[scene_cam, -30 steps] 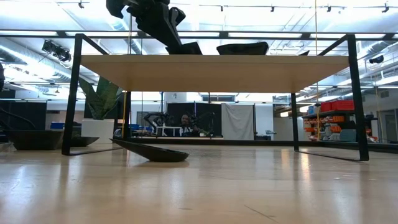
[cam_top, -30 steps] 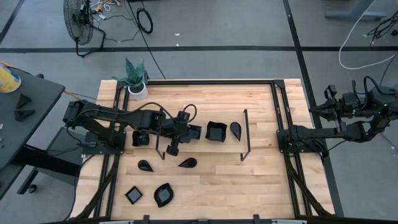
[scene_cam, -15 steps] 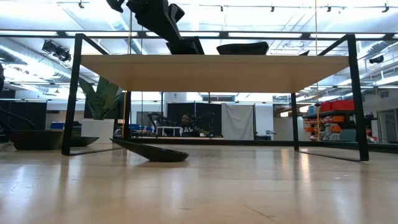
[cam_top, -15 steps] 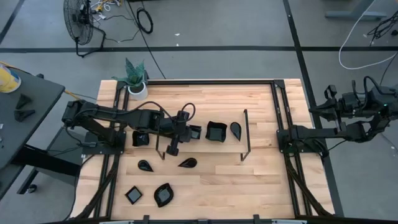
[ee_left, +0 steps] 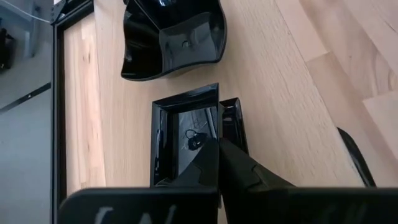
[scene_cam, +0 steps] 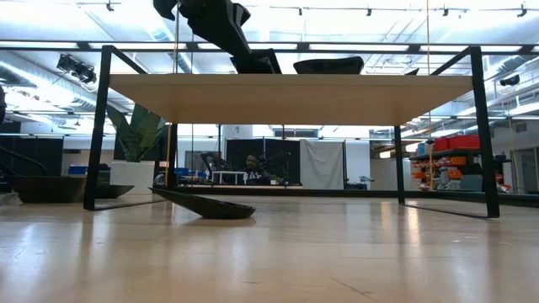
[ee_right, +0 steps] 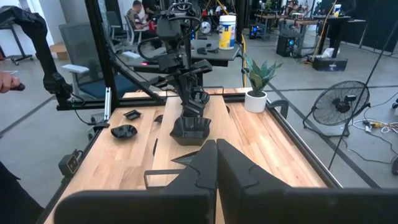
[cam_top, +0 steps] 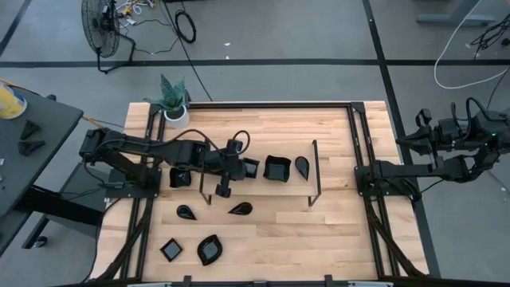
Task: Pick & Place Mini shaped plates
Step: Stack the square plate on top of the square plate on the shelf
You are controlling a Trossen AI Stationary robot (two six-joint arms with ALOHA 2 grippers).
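Observation:
The mini shaped plates are small glossy black dishes. A wavy square one and a teardrop sit on the raised wooden shelf at the table's middle. Two teardrops, a square and a leaf shape lie on the table nearer the front. My left gripper is over the shelf's left part, shut on a small square plate. My right gripper is shut, drawn back past the table's right edge, with nothing in it. My left gripper pinches one side wall of the small square plate, one finger inside the dish and one outside. The fingers slant down from the table's left side. The plate sits about level, open side up, low over the shelf top; whether its bottom touches the wood I cannot tell.
A white pot with a green plant stands at the table's far left corner. The shelf's thin black frame legs stand around the middle. Another black dish lies partly under my left arm. Bare wood lies to the shelf's right.

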